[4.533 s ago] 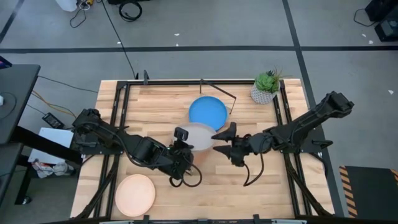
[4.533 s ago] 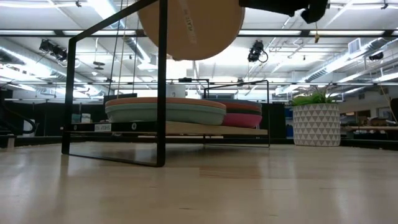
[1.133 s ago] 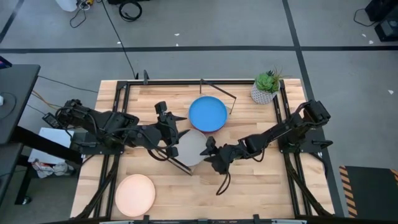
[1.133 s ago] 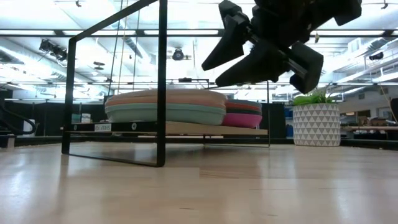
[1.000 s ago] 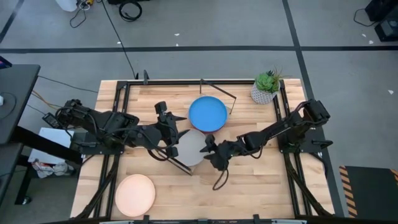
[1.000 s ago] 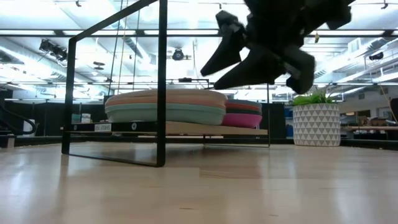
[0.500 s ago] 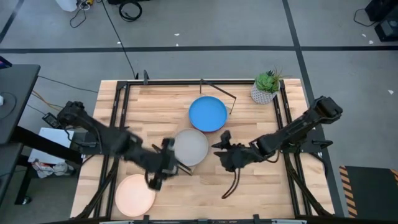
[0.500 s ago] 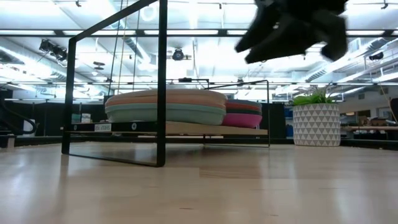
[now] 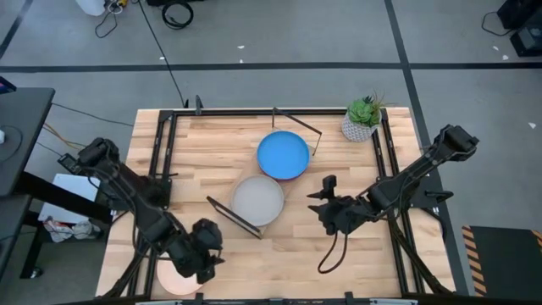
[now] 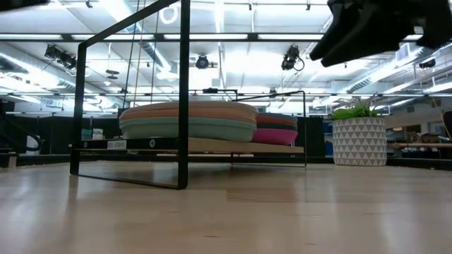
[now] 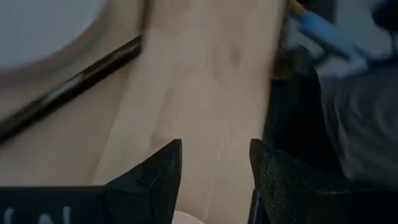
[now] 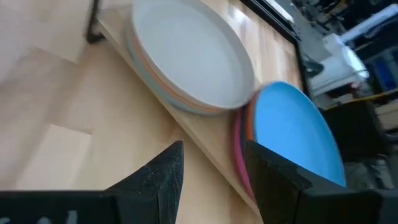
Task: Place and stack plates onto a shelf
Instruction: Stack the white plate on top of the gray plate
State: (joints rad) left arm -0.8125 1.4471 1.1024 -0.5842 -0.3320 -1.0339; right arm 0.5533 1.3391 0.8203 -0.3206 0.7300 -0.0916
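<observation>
The shelf [image 9: 222, 210] carries two stacks of plates. A grey plate [image 9: 257, 201] tops the near stack and a bright blue plate [image 9: 283, 155] tops the far one. The low view shows the near stack [image 10: 187, 121] with a teal plate at its bottom, and magenta plates [image 10: 275, 131] behind it. A cream plate [image 9: 169, 276] lies flat on the table at the near left, mostly hidden under my left gripper [image 9: 203, 261], which hangs open above it [image 11: 214, 149]. My right gripper [image 9: 320, 203] is open to the right of the shelf, pointing at the stacks [image 12: 211, 152].
A potted plant [image 9: 362, 119] in a white pot stands at the table's far right corner. Black frame rails [image 9: 157, 152] run along the table's left and right sides. Bare wood lies in front of the shelf [image 9: 279, 263].
Both grippers have left the grey plate, which stays on the near stack. My left gripper has swung toward the table's near left corner and now stands over the cream plate. My right gripper has drawn back toward the table's right edge.
</observation>
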